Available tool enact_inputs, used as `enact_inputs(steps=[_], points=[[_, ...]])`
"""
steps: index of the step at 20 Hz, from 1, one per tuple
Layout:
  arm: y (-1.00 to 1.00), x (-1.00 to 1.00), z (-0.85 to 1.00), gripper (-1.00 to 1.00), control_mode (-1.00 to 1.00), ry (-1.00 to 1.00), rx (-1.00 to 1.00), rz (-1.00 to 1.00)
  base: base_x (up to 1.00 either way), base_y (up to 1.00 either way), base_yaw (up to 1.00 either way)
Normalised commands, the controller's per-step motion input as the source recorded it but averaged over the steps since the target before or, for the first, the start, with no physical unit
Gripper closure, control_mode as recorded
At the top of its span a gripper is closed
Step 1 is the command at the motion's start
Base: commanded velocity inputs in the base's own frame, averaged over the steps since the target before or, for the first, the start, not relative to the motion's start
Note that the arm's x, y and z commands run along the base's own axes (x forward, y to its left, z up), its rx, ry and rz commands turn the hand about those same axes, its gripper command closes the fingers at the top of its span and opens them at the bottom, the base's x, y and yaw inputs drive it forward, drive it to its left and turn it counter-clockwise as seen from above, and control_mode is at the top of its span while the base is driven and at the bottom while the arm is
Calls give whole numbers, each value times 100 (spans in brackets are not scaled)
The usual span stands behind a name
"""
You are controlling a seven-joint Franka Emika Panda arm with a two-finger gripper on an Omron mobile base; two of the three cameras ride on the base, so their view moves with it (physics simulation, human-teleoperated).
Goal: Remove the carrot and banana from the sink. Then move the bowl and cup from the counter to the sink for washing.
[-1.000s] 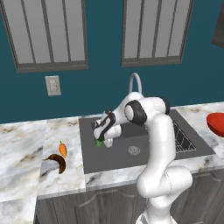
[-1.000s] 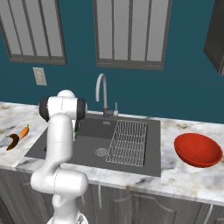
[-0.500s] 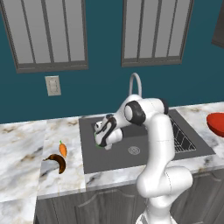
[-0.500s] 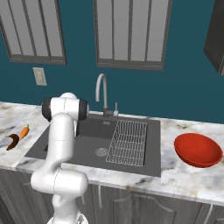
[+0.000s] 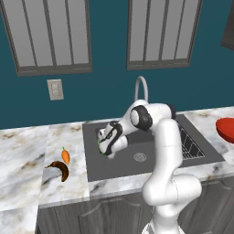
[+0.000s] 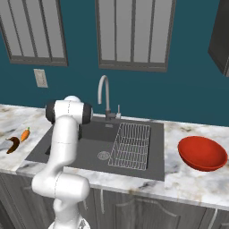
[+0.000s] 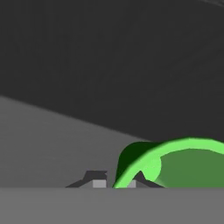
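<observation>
Hand view has the green cup (image 7: 175, 164) right at the end effector (image 7: 114, 180), its rim passing between the two dark fingertips (image 7: 95, 179), which pinch the cup's wall; the jaws are nearly together, clenched on the rim. Behind the cup lie the dark floor and wall of the sink (image 7: 87, 87).

Compared with a second ago, the arm has barely moved the end effector (image 5: 106, 147), only slightly toward the sink's middle, and the cup (image 5: 101, 147) is still down inside the basin. That suggests the cup's transfer is almost done: a release is likely the next step, though the jaws have hardly begun to part.

Well off to the end effector's left, out on the surface (image 5: 27, 155), the carrot (image 5: 66, 156) and the banana (image 5: 59, 169) lie close together, so the first half of the task looks finished. Far to the right, past the wire rack (image 6: 132, 145), the red bowl (image 6: 202, 153) waits on the surface, unchanged and not yet moved.
</observation>
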Motion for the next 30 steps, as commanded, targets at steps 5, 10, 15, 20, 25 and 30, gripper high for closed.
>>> enact_inputs(steps=[5, 10, 15, 20, 25, 30], points=[[2, 7, -4, 100, -100, 23, 0, 0, 0, 0, 0], [0, 8, -7, 100, -100, 19, 0, 0, 0, 0, 0], [0, 2, -17, 100, -100, 6, 0, 0, 0, 0, 0], [0, 4, -18, 100, -100, 0, 0, 0, 0, 0, 0], [0, 2, -13, 100, -100, 2, -1, 0, 0, 0, 0], [-3, 0, -4, 100, -100, 16, -2, 3, 0, 0, 0]])
